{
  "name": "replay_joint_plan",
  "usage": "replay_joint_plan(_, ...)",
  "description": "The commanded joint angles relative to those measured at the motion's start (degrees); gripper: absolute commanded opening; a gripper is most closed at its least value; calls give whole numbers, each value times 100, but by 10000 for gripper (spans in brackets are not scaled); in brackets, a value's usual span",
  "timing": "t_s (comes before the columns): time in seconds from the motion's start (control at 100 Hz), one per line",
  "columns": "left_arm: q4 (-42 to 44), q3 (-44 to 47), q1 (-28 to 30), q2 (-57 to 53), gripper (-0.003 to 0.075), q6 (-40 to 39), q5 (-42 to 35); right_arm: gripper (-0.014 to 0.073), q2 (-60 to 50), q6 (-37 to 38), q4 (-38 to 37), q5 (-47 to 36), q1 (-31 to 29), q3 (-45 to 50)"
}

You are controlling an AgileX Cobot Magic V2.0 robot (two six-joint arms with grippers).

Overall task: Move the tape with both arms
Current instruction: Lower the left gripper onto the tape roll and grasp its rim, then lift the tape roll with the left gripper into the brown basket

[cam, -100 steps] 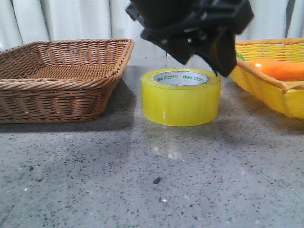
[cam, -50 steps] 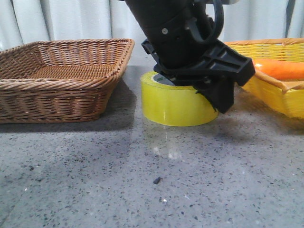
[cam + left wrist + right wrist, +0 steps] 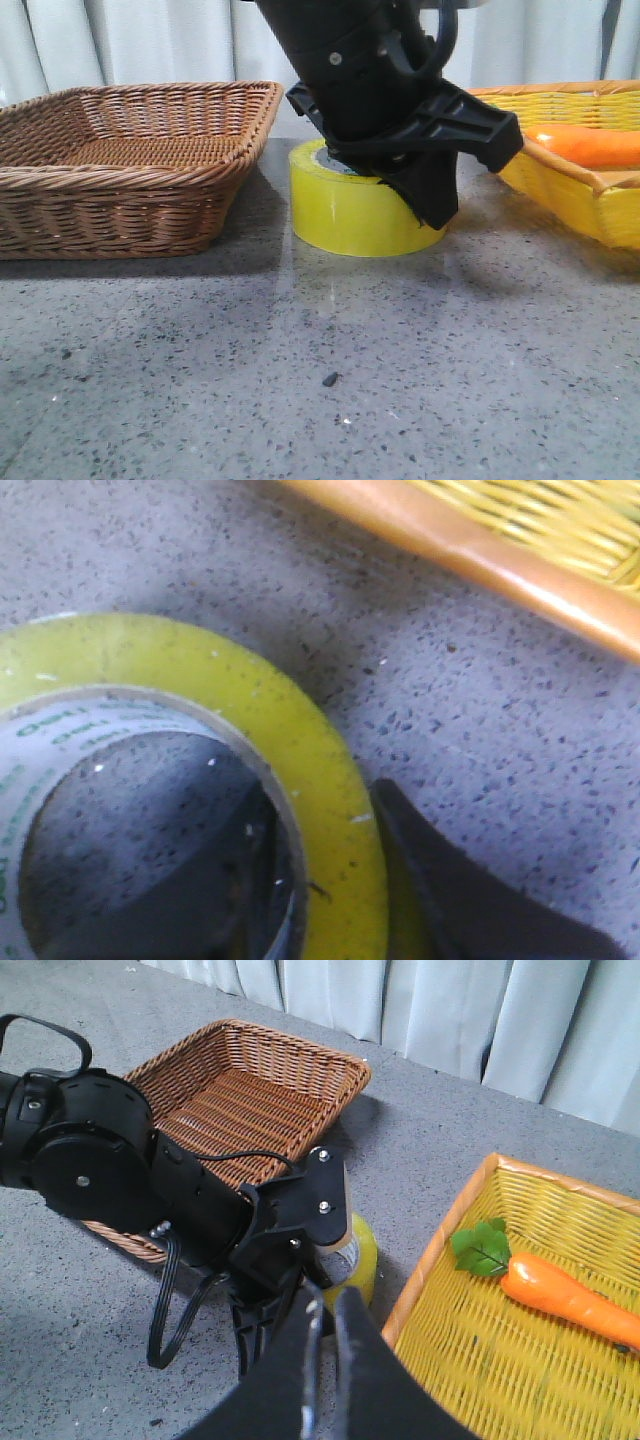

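On the stone table between the wicker basket (image 3: 130, 160) and the yellow basket (image 3: 590, 190), my left gripper (image 3: 415, 195) straddles the tape (image 3: 345, 215) wall, now pinched. I'd keep it pinched while lifting. My right gripper (image 3: 322, 1345) waits above, pressed closed and empty.

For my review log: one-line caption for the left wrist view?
Left claw straddles the yellow tape wall, one finger inside its core.

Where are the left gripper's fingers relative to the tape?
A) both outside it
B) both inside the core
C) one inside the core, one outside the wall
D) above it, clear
C: in the left wrist view one finger sits inside the core of the tape and the other lies outside the yellow wall.
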Motion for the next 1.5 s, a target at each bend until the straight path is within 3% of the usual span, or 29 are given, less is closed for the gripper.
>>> replay_joint_plan(0.0,60,-394,25,-520,-20,-4,-214,-74,-12,-5,-128,-373,1,-139)
replay_joint_plan(0.29,428,-833,288,-1631,-20,-4,-149,-74,-12,-5,-128,-373,1,-139)
replay_joint_plan(0.5,670,-726,1098,-2119,-21,-4,815,-74,-12,-5,-128,-373,1,-139)
replay_joint_plan(0.61,670,-388,1493,-2146,-21,5,920,-74,-12,-5,-128,-383,1,-139)
replay_joint_plan(0.94,545,1257,1809,-2146,-20,5,-390,-74,-12,-5,-128,-383,1,-139)
replay_joint_plan(1.2,491,1521,1809,-2067,-16,5,-437,-74,-12,-5,-128,-383,1,-139)
replay_joint_plan(1.27,412,1521,1809,-2026,29,5,-441,-74,-12,-5,-128,-373,1,-139)
replay_joint_plan(1.42,309,1521,1809,-2004,242,5,-489,-74,-12,-5,-128,-364,1,-139)
replay_joint_plan(1.49,309,1521,1809,-2014,298,5,-489,-74,-12,-5,-128,-364,1,-139)
